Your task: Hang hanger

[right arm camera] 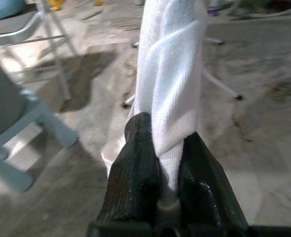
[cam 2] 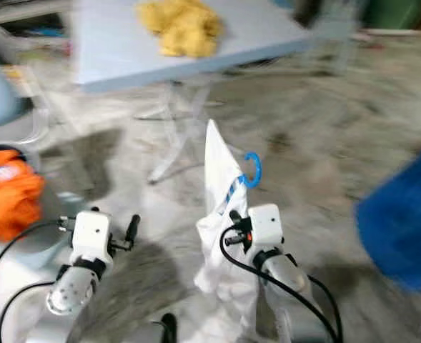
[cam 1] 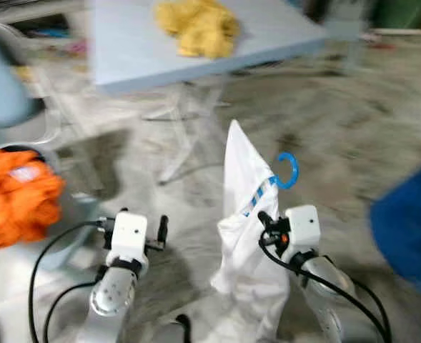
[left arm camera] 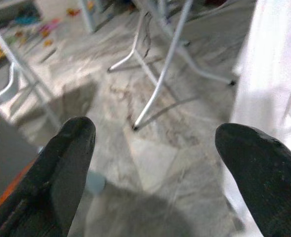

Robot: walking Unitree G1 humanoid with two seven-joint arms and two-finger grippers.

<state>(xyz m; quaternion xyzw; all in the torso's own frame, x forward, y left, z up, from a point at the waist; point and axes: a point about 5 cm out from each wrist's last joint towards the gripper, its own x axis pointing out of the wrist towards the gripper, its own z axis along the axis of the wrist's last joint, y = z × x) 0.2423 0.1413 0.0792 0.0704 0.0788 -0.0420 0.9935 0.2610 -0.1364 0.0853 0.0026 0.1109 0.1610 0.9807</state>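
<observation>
Left eye view: the right gripper [cam 1: 261, 219] grasps a white garment [cam 1: 244, 214] on a blue hanger [cam 1: 287, 171] — held upright above the floor [cam 1: 324, 136]. The left gripper [cam 1: 163, 229] hangs released beside it. A yellow cloth [cam 1: 198, 27] lies on the worktop [cam 1: 124, 43].

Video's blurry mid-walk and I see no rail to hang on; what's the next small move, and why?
Probably keep the right gripper shut on the white garment with its blue hanger and turn slowly to find a rail. Ahead are a table and floor; the left gripper is open.
</observation>
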